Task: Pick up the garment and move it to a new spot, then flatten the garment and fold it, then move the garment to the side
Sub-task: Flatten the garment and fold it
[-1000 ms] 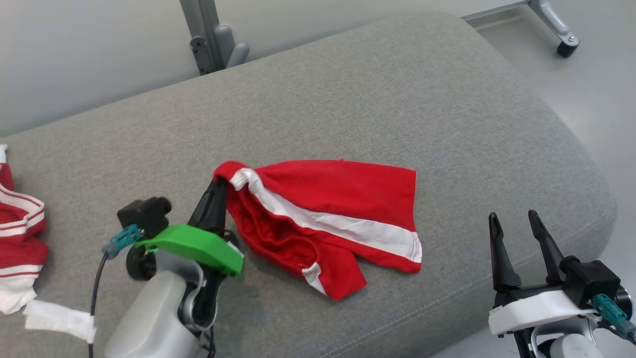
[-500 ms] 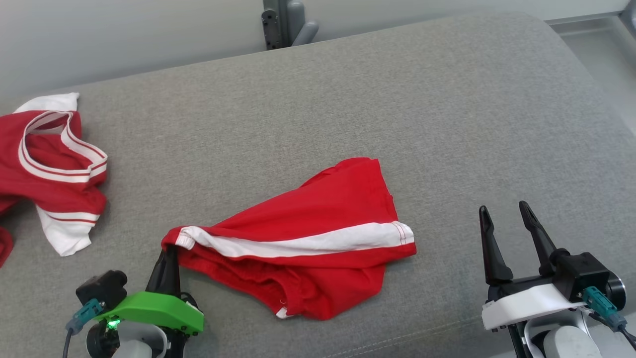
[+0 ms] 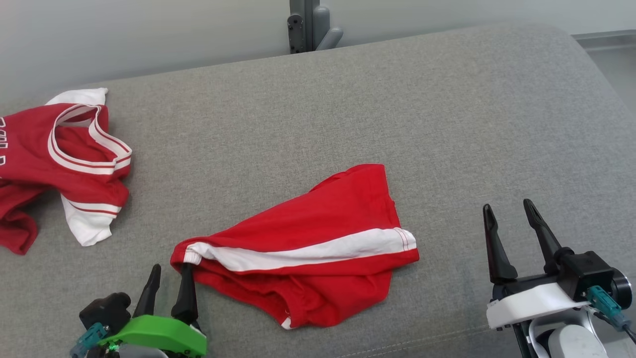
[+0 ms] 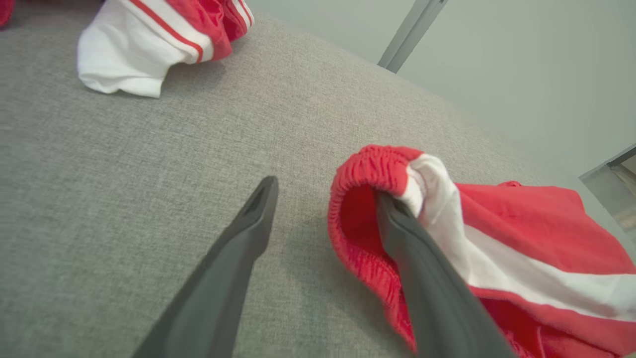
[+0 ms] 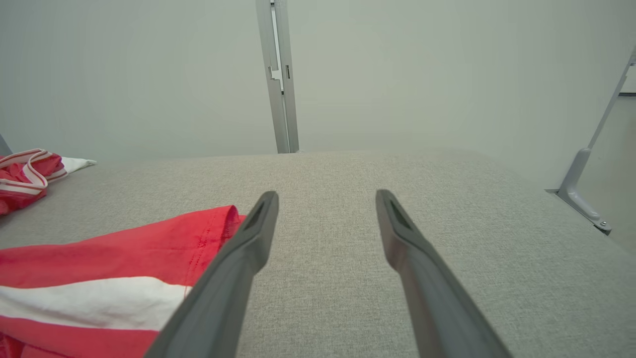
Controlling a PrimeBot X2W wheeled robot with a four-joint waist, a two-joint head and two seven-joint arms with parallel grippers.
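The red shorts [image 3: 318, 243] lie on a big gray cushion [image 3: 397, 99], near its front edge and about in the middle of it. They are not flat. They are bunched and partly folded over, with the leg end toward the right end of the cushion and the waistband [image 4: 372, 159] toward the left. A white stripe [image 3: 308, 251] runs along them from the waistband to the leg hem.

The left gripper [image 3: 171, 268] is at the front edge of the cushion, right at the waistband corner. Its two dark fingers are spread apart. In the left wrist view one finger [image 4: 422, 278] pokes inside the waistband, and the stretchy red edge hangs over its tip. The other finger [image 4: 238, 248] is outside the shorts, over bare cushion. The cloth is not squeezed between them.

The right gripper [image 3: 507, 205] is by the front edge too, near the right end of the cushion. Its fingers are spread wide with nothing between them. It is near the leg end of the shorts and does not touch them.

A red and white jersey [image 3: 59, 159] lies crumpled at the left end of the cushion, well apart from the shorts. A gray metal post [image 3: 308, 25] stands behind the back edge.
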